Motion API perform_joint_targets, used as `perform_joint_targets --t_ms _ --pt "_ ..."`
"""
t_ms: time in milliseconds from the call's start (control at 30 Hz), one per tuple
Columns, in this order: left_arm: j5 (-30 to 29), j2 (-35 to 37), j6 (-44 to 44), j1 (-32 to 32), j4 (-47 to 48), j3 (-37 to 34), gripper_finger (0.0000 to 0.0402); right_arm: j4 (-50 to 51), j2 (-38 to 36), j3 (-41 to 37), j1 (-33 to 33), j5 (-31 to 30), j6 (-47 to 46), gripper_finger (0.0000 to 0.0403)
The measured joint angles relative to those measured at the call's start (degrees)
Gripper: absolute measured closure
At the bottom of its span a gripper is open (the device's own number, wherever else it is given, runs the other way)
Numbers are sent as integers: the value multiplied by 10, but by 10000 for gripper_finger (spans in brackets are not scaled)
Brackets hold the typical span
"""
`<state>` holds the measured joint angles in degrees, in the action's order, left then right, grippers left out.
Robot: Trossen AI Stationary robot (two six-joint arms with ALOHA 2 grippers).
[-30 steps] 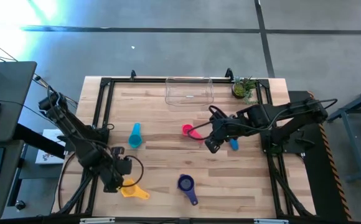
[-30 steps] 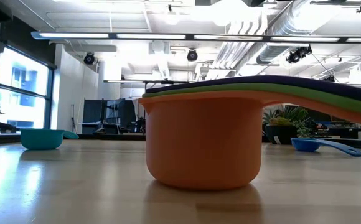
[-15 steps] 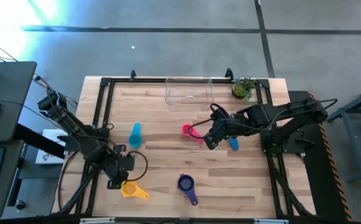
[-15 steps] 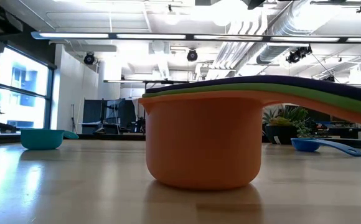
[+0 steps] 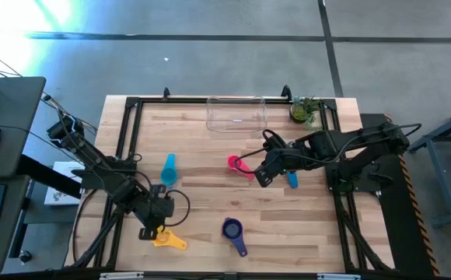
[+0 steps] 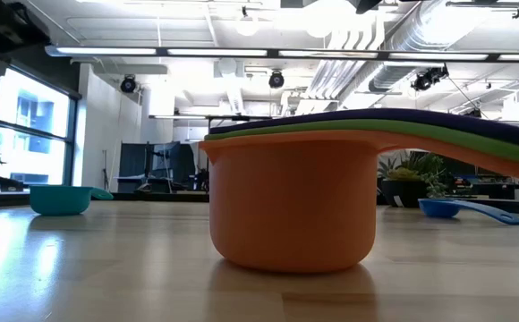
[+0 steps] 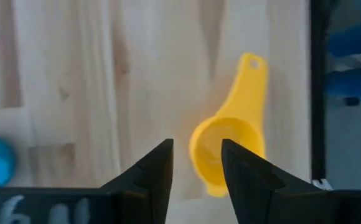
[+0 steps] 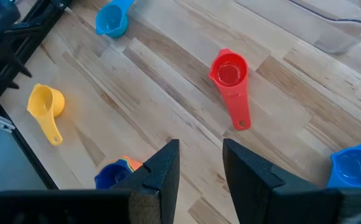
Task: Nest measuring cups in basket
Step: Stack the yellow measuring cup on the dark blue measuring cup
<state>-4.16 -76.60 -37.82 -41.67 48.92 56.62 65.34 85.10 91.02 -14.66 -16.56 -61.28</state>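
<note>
Fingers of the left gripper [image 7: 196, 165] stand apart and empty just over the yellow measuring cup [image 7: 230, 144], which lies alone near the front left corner of the wooden surface [image 5: 210, 194]. Fingers of the right gripper [image 8: 199, 165] also stand apart, holding nothing, above the middle of the surface — the red-pink cup [image 8: 231, 84] lies near them, the small blue cup [image 8: 353, 165] to its side.

The clear basket [image 5: 236, 114] waits empty at the far edge, beside a small potted plant [image 5: 305, 110]. A teal cup [image 5: 169, 168] sits left of centre, and a nested stack [image 5: 232, 232] — purple over green over orange — rests toward the front edge, well apart from the basket.

These cups look like thin, rigid plastic: light, stiff, unlikely to crush, but probably smooth enough to slide or tip under a glancing touch. Judging by the yellow cup, the flat handle offers a narrow, steady place to pinch; the bowl's rim is an alternative, one finger inside and one outside, though the curved wall may twist in the grip.
</note>
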Motion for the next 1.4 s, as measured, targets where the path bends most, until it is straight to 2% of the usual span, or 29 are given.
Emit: perform_joint_targets --t_ms 200,400,633,767,1267,1400 --pt "5 -2 0 -15 -11 -4 284 0 0 0 0 0 -3 288" --pt "17 -7 -16 -23 -85 -59 284 0 0 0 -1 3 -4 288" --pt "25 -9 -35 -26 -107 -97 284 0 0 0 -1 5 -4 288" --pt "29 -11 -35 -28 -167 -120 284 0 0 0 -1 5 -4 288" --pt "37 -112 -35 -30 -190 -130 285 0 0 0 -1 4 -4 288" --pt "47 -120 -35 -30 -192 -130 304 0 0 0 -1 5 -4 288"
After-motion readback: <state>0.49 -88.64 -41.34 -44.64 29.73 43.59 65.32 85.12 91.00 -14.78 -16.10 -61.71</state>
